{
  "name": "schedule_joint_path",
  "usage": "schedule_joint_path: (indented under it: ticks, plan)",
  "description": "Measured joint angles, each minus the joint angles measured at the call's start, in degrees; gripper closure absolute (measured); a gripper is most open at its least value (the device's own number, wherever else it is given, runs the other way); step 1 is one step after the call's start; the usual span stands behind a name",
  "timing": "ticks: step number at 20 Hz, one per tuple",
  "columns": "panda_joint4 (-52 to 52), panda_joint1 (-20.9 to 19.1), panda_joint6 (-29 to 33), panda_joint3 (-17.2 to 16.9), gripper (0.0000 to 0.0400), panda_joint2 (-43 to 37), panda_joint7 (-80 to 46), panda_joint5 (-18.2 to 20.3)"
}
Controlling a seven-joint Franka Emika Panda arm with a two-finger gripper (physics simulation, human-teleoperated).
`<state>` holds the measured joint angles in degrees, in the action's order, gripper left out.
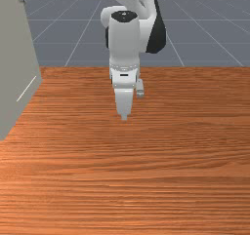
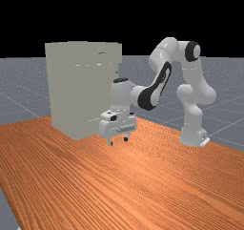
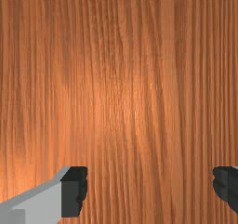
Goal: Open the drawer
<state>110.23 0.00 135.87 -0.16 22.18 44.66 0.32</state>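
The gripper (image 2: 118, 141) hangs above the table in the far view, pointing down, its two fingertips apart with nothing between them. In the wrist view, the gripper (image 3: 150, 188) has its dark pads wide apart over bare wood. A tall grey-beige cabinet (image 2: 71, 90) stands behind and to the left of the hand in the far view, and the two look apart. The same cabinet (image 1: 14, 58) rises at the front view's left edge, with a small metal knob or handle (image 1: 22, 0) high on its side. Drawer outlines are hard to make out.
Orange-brown tabletop (image 1: 146, 180) stretches beneath and around the hand. The cabinet's lower edge meets the table on the front view's left, some way to the side of the hand. The arm's base (image 2: 193, 136) stands at the far view's right.
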Motion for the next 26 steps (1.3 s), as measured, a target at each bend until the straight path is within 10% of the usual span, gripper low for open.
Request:
schedule_joint_path:
  ticks: [1,5,7,10,14,26]
  plan:
    - [0.3,0.2,-0.7,-0.6,0.0151,0.0,-0.4,-1.0]
    - [0.4,0.1,-2.8,-2.1,0.002,-0.1,-3.3,-2.0]
    - [-6.3,2.2,-23.7,-4.3,0.0258,-7.2,-25.2,-2.7]
    - [-13.2,4.2,-35.6,-6.6,0.0367,-13.6,-58.0,-2.0]
    - [-15.9,5.2,-41.2,-8.4,0.0395,-12.9,-86.1,-0.1]
    - [-28.8,3.6,-49.2,-10.9,0.04,-16.9,-90.7,-0.2]
